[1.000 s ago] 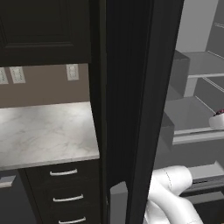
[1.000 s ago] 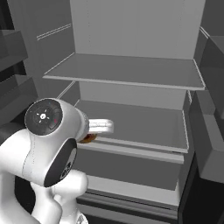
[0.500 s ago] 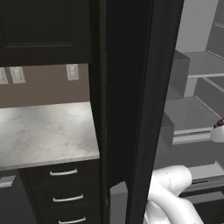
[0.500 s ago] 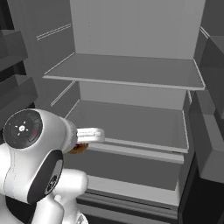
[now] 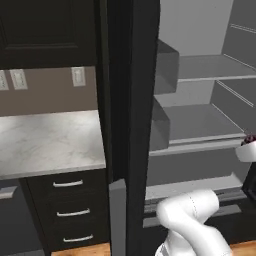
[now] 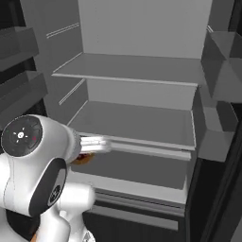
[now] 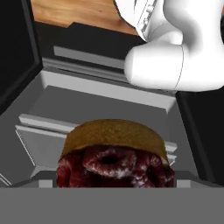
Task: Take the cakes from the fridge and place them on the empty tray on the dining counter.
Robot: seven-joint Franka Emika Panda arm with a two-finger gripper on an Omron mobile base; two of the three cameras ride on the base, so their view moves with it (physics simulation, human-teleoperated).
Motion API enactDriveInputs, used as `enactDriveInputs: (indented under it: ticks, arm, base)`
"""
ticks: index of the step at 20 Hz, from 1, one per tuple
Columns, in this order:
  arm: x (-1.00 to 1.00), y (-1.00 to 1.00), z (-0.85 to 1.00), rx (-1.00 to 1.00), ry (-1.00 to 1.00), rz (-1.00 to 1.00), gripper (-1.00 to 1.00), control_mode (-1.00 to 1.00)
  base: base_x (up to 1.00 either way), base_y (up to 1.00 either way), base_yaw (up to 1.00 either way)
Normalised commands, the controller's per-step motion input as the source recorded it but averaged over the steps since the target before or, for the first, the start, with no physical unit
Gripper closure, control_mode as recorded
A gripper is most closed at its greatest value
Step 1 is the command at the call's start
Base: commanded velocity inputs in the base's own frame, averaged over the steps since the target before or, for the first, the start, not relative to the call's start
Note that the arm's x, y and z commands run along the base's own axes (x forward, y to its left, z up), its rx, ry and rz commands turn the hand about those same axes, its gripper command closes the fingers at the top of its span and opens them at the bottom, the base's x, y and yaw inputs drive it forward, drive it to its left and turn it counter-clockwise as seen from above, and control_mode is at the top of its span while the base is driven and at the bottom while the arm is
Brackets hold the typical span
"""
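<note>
One cake (image 7: 114, 162), with a dark red top and a brown base, sits very close at the bottom middle of the hand view. My gripper (image 6: 90, 150) holds it by the front left of the fridge's lower shelf (image 6: 137, 124), and the cake's brown base (image 6: 85, 159) peeks out under the white hand. My fingertips are hidden, so I judge the grip from the cake travelling with the hand. In the left base view the cake (image 5: 248, 151) hangs just in front of the shelf edge. The fridge (image 5: 200, 120) stands open with pale grey shelves. The empty tray and the dining counter are out of view.
The open black fridge door (image 5: 132, 125) stands between the fridge and a marbled wall counter (image 5: 50, 140) with drawers (image 5: 67, 184) below. Door bins (image 6: 222, 71) jut out on the right. My white elbow (image 6: 33, 160) sits low on the left before the fridge.
The hand and the cake have come down and towards the fridge's front. My elbow has dropped down and to the left in the right base view.
</note>
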Motion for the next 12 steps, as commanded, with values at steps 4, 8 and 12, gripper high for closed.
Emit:
enactDriveInputs:
  ticks: [4,8,12]
  arm:
    - [0.0,0.0,0.0,0.0,0.0,0.0,1.0,1.0]
    - [0.0,0.0,0.0,0.0,0.0,0.0,1.0,1.0]
    - [0.0,0.0,0.0,0.0,0.0,0.0,1.0,1.0]
  base:
    - [-1.0,-0.38,0.0]
    - [-1.0,-0.11,0.0]
    - [-0.67,0.23,0.12]
